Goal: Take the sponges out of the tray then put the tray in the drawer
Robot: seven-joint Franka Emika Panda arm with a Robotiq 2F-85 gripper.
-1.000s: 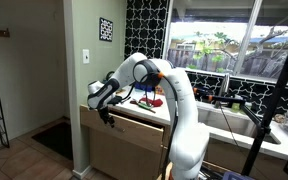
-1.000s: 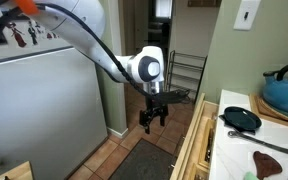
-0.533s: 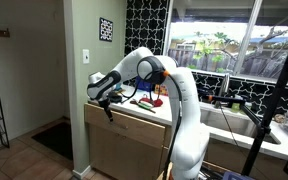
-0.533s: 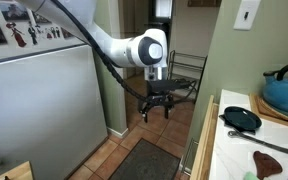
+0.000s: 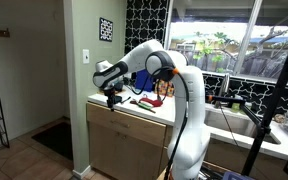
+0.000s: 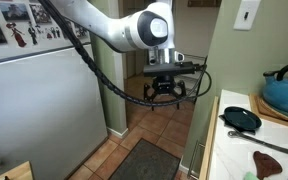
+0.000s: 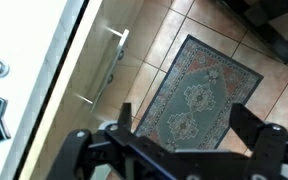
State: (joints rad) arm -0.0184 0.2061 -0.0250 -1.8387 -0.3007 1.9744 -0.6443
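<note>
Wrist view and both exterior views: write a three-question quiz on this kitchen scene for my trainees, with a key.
1. True or false: the gripper is shut on a sponge.
2. In the wrist view, what lies on the tiled floor? A) patterned rug B) bucket C) chair
3. What colour is the pot beside the black pan?
Key: 1 false, the gripper is open and empty. 2 A. 3 teal.

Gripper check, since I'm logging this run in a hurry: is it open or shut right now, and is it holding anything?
Gripper: open and holding nothing.
</note>
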